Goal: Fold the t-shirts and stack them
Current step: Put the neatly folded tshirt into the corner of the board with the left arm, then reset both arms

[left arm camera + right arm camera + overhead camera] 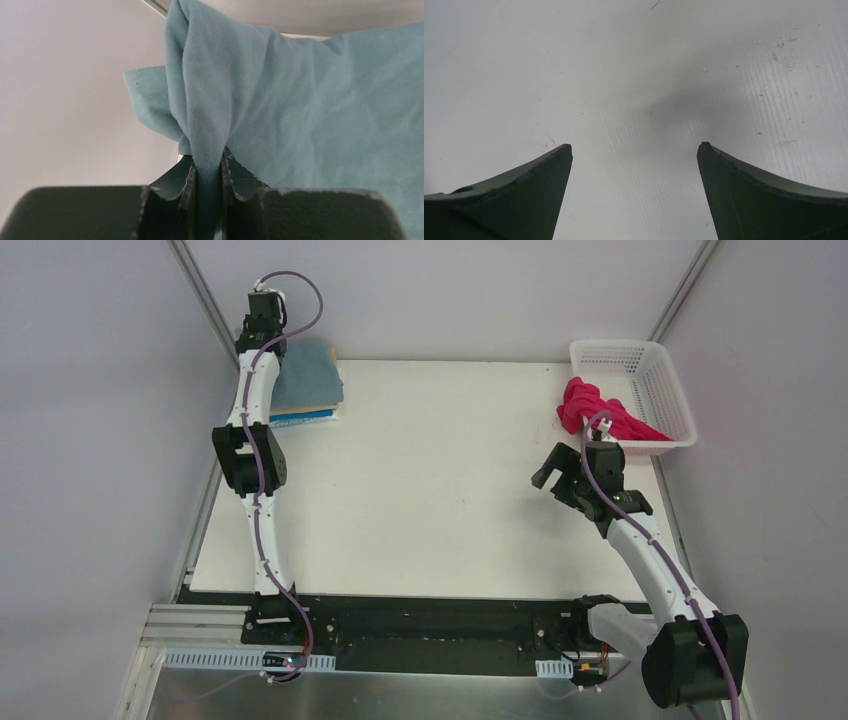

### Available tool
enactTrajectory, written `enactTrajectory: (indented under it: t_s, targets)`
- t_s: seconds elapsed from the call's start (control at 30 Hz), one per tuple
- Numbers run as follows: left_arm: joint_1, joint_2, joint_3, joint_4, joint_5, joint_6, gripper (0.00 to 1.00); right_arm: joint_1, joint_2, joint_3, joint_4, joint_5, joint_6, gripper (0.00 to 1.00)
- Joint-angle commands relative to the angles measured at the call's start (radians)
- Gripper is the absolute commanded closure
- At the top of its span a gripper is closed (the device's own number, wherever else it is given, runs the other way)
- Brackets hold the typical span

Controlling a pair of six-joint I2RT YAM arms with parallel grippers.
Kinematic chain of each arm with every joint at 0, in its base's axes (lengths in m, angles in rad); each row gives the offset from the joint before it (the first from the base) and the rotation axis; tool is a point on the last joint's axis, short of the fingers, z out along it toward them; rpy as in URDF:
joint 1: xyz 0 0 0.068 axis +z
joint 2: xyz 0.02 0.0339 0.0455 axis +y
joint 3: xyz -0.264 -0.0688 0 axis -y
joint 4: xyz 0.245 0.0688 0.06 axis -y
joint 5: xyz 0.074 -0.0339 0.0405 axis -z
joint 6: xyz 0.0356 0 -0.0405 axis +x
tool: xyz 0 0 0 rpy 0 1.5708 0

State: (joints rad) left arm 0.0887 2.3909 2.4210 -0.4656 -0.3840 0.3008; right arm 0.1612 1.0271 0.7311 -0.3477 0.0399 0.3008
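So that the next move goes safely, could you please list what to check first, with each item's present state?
1. The left end effector is shut on the teal shirt: ok.
2. It pinches only one layer: cannot tell.
3. The teal shirt tops the tan shirt and blue shirt: ok.
4. The right end effector is open and empty: ok.
5. The red shirt is folded: not ok, it hangs crumpled over the basket rim.
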Motion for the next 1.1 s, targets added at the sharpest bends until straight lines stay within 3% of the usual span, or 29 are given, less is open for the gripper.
enactTrajectory:
  t_s: [0.0,0.23,0.37,0.43,0.53,0.9,1.07]
  targets:
    - [-0.004,-0.014,0.075,0.085,-0.061,-0.033,0.87,0.001,0.003,0.045,0.007,0.004,0.006,0.00]
    - [-0.012,0.009,0.079,0.094,-0.097,-0.099,0.82,0.000,-0.001,0.046,0.010,-0.003,0.010,0.00]
    - [-0.013,0.035,0.088,0.102,-0.140,-0.111,0.67,0.001,-0.007,0.050,0.005,-0.009,0.012,0.00]
    - [-0.013,0.034,0.089,0.102,-0.151,-0.113,0.51,0.000,-0.013,0.052,-0.002,-0.008,0.013,0.00]
    - [-0.014,0.015,0.087,0.104,-0.165,-0.125,0.04,0.000,-0.024,0.052,-0.004,-0.005,0.015,0.00]
    - [-0.129,-0.179,-0.041,0.100,-0.093,-0.174,0.01,0.001,-0.084,0.043,-0.008,-0.013,0.039,0.00]
    - [-0.175,-0.355,-0.213,0.072,0.029,-0.323,0.01,0.001,-0.128,0.034,-0.023,-0.006,0.042,0.00]
